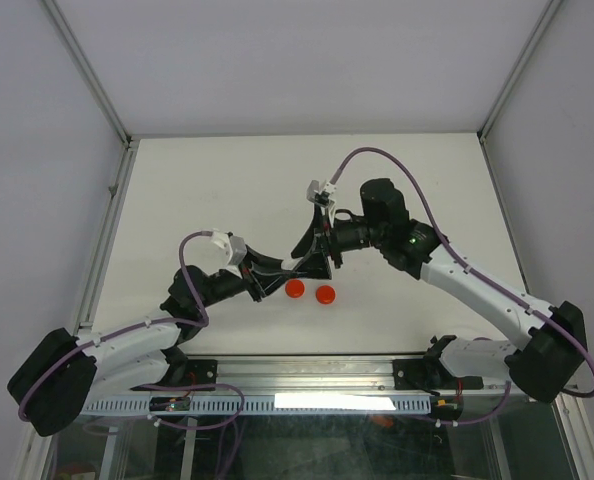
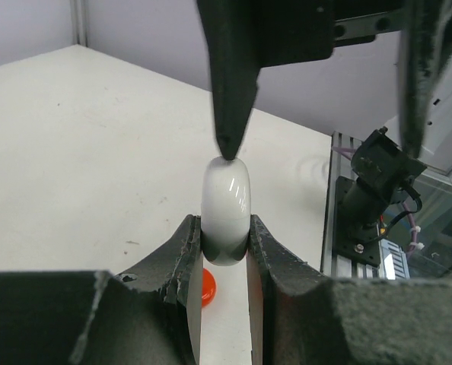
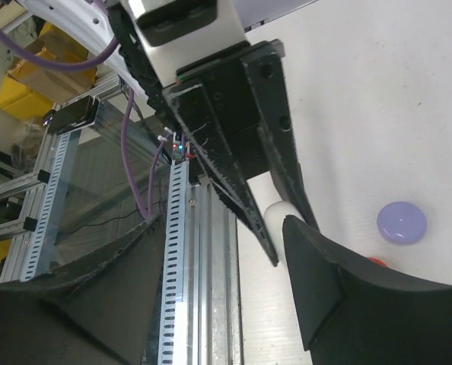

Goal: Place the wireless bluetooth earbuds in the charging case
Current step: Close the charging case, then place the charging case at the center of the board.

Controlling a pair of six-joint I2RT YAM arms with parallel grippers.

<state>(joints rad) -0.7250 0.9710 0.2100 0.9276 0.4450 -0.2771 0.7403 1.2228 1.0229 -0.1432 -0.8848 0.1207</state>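
White table (image 1: 197, 200), both arms meeting mid-table. I read the left gripper (image 2: 224, 225) as narrow, clamped on the glossy white case (image 2: 226, 194). The right gripper (image 2: 319, 152) is spread wide: one fingertip (image 2: 227, 144) touches the case's top, the other is well apart. A red disc (image 1: 294, 288) and a second red disc (image 1: 326, 294) lie just near of the grippers, and a lilac disc (image 3: 401, 223) is close by. I cannot tell where the earbuds are.

We find no readable text, label, brand or number on anything (the green lamp (image 1: 414, 240) at three o'clock shows only a glow).
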